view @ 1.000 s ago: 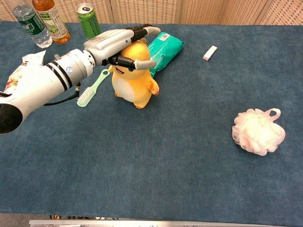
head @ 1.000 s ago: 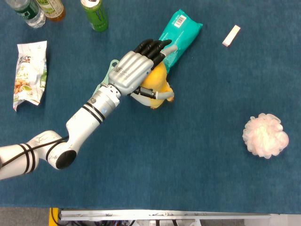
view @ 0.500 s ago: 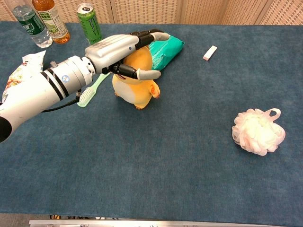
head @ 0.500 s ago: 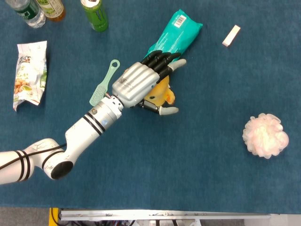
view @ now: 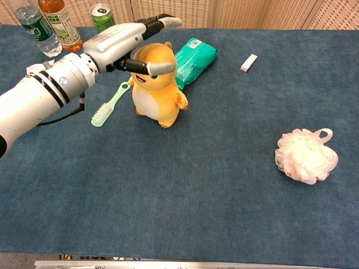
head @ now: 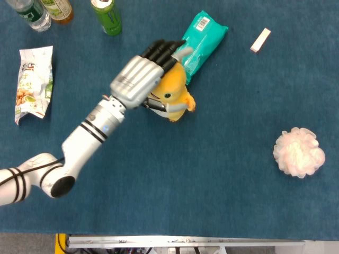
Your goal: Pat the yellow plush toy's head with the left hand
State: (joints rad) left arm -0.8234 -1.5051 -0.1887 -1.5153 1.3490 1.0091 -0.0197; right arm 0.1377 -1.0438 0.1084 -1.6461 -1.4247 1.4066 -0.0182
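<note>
The yellow plush toy (view: 157,89) stands upright on the blue table cloth (view: 185,185), left of centre; the head view shows it (head: 174,93) from above. My left hand (view: 124,41) hovers flat over the toy's head, fingers stretched out together and holding nothing. A small gap shows between palm and head in the chest view. The thumb (view: 160,67) crosses in front of the toy's forehead. In the head view the left hand (head: 139,80) covers the back of the toy's head. My right hand is in neither view.
A teal packet (view: 194,58) lies right behind the toy, and a mint toothbrush (view: 109,105) lies to its left. A green can (view: 102,15), bottles (view: 35,24) and a snack bag (head: 34,82) sit far left. A white block (view: 248,62) and a pink pouf (view: 305,156) lie right.
Half a second ago the left hand pressed down on the toy's head. It has since lifted up and back, and the toy stands taller again.
</note>
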